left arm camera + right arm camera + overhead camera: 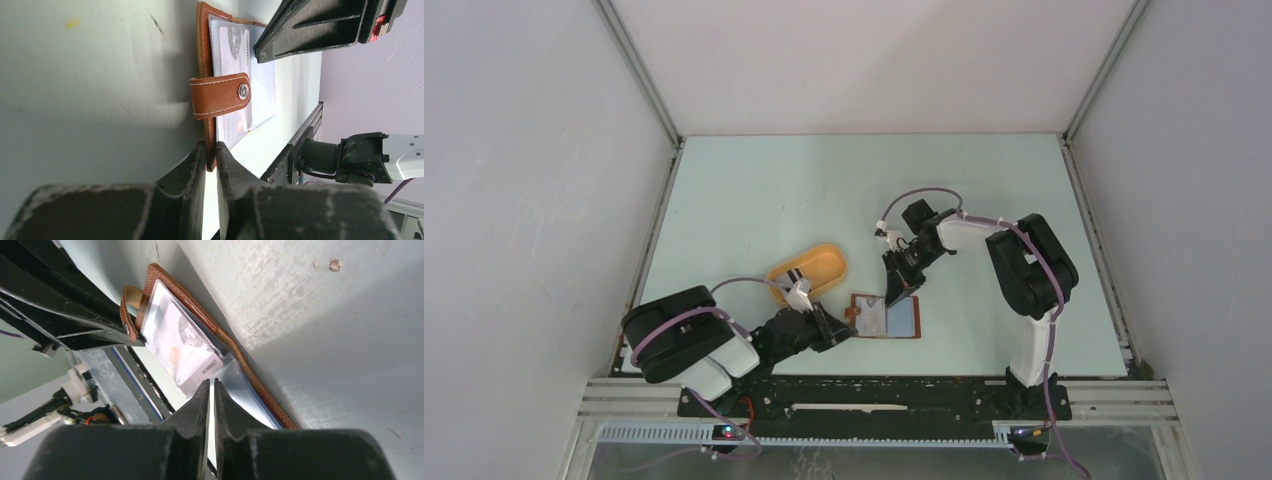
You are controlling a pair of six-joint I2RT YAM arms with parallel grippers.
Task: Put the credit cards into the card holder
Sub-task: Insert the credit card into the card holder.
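Left end effector (211,152) clamps the card holder (220,95) by its edge; right end effector (210,386), nearly together (pinching the credit card (175,340), I think), should slide it straight ahead.

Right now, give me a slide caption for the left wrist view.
Left gripper pinching the brown edge of the open wallet, a card showing inside.

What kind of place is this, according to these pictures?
Probably a robot laboratory test cell: black-and-white left arm and right arm bolted to a black metal base rail, on a pale green table enclosed by plain white walls.
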